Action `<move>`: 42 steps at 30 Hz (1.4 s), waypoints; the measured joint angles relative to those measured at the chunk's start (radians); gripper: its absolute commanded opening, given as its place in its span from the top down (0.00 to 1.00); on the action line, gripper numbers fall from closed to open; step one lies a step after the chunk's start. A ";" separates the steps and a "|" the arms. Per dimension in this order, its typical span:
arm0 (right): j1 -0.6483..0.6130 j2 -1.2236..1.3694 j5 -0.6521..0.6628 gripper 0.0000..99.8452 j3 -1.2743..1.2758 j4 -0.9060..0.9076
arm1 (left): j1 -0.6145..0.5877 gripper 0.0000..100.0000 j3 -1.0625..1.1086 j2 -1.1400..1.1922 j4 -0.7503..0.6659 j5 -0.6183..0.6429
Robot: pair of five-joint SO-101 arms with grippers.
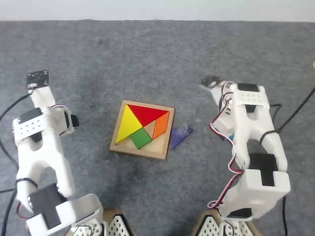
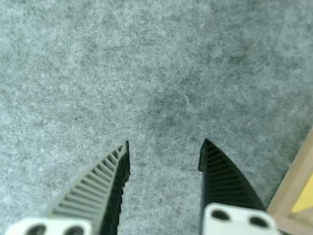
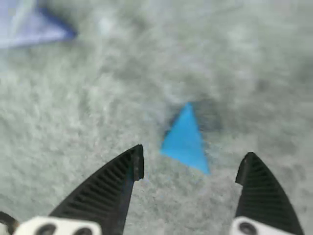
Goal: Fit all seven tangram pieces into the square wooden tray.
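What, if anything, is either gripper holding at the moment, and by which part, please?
Nothing is held. The left gripper is open over carpet; the right gripper is open, with the blue triangle lying ungripped on the carpet.

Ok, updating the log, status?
Left gripper open, beside square wooden tray. Right gripper open over blue triangular piece. Purple piece on grey carpet beside tray. Nothing seen in the way.

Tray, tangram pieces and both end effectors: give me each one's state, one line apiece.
wooden tray: partly filled, four pieces in.
red triangle: in tray.
yellow triangle: in tray.
green square: in tray.
orange piece: in tray.
purple piece: on carpet beside tray.
blue triangle: flat on carpet, ungripped.
left end effector: open, empty.
right end effector: open, above blue triangle.
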 measured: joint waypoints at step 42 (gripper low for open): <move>-0.095 -0.021 -0.422 0.95 0.040 -0.044 | 0.000 0.77 0.000 0.000 0.000 0.000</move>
